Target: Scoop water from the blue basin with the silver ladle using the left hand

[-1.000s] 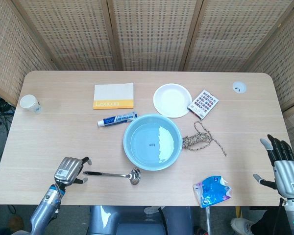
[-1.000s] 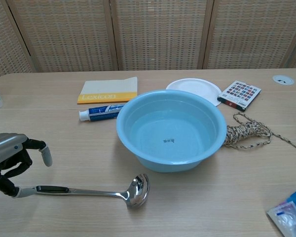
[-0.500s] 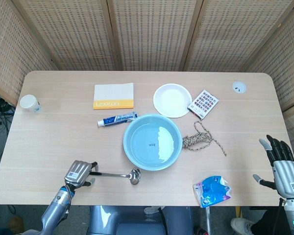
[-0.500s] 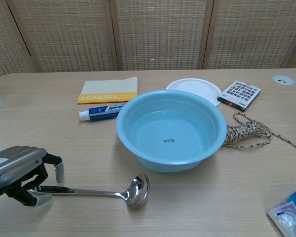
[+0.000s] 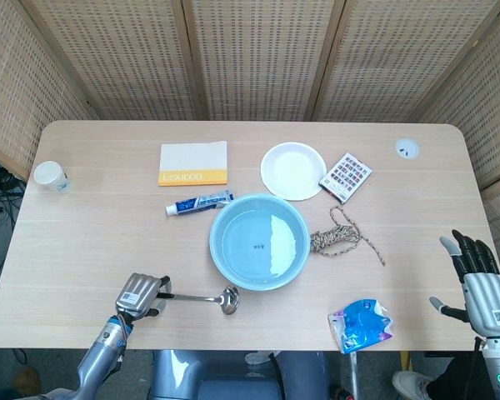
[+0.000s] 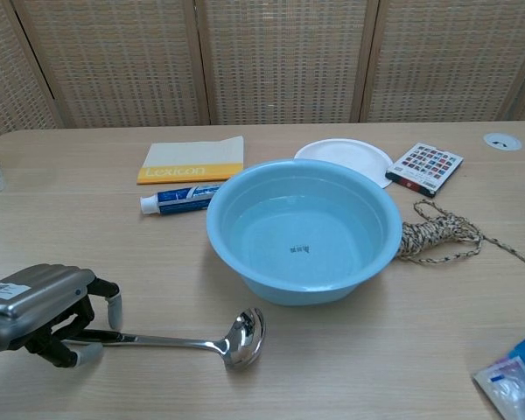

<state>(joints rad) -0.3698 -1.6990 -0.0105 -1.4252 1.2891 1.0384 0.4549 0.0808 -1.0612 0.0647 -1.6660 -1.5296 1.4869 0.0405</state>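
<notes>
Nearest, at seven o'clock on the pale wooden desk [image 5: 108, 225]: left robot hand [image 6: 37, 307] over the dark grip end of the long-handled silver metal ladle [image 6: 212, 341], fingers curled around the handle, though whether truly clamped or only draped cannot be told — fingertips visible beyond the palm in both views. Ladle lying flat, bowl at three o'clock from that hand, just short of the round blue plastic basin [image 6: 236, 254] holding water. Likely trouble: a thin handle flat on the desk slipping or rolling out of a loose grasp on the lift; a grasp so far back letting the bowl droop and knock the basin rim, slopping water. Right robot hand [image 5: 482, 279] at four o'clock off the desk edge, fingers spread, holding nothing, absent from the chest view. Crumpled blue-and-white packet [image 5: 361, 324] cut off by the chest view's corner.
</notes>
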